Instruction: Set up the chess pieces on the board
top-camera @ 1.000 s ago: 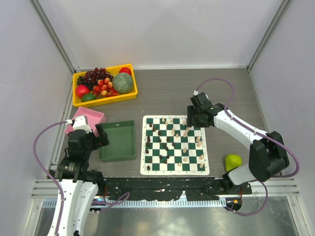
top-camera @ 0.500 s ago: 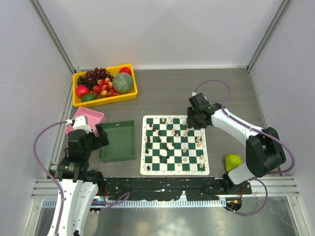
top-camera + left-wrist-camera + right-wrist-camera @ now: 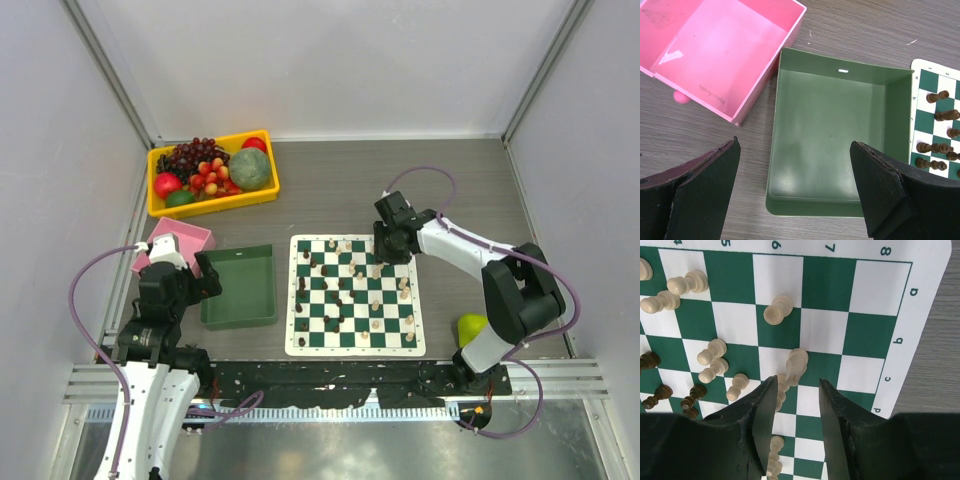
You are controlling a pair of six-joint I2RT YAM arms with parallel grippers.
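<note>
The right pincer [image 3: 798, 386] straddles a cream chess piece [image 3: 797, 364] standing on the board [image 3: 872, 335] near its lettered edge, jaws apart, not yet gripping. Centre on it, close gently, then lift straight up. The left pincer [image 3: 795, 170] hangs released over the green tray [image 3: 835, 130]

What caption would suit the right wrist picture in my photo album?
The right gripper straddles a cream chess piece on the green-and-white board, other pieces scattered nearby.
</note>
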